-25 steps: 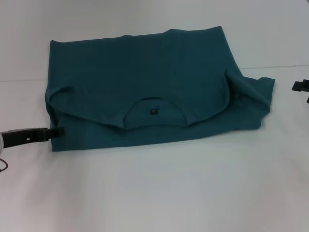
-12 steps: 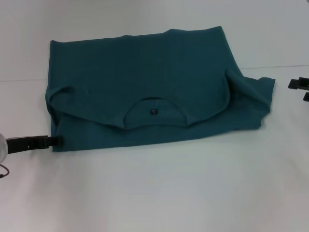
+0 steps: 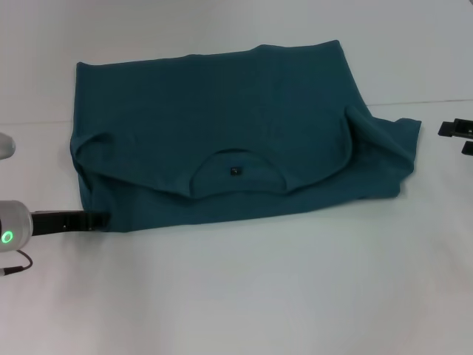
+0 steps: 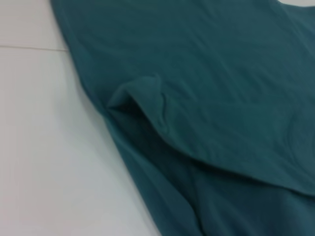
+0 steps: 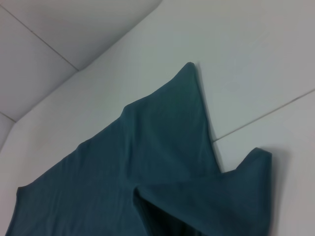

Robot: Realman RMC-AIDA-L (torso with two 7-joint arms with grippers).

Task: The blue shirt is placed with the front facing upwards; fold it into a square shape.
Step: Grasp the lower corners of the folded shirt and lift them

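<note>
My left gripper (image 3: 102, 220), matt black, touches the blue shirt (image 3: 222, 111): soft matt knit cloth, faintly creased, with a small dark label (image 3: 234, 171) at its neck. Beneath the shirt, the table (image 3: 259, 296) looks smooth, white, slightly sheeny.

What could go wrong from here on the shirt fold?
1. The left gripper is at the blue shirt's near-left corner, where layers stack; it may pinch only one layer, or miss the edge.
2. The right sleeve lies crumpled and sticks out past the body, so it could leave the fold uneven rather than square.
3. The right gripper sits off the cloth at the table's right edge; a one-sided pull might drag the shirt.
</note>
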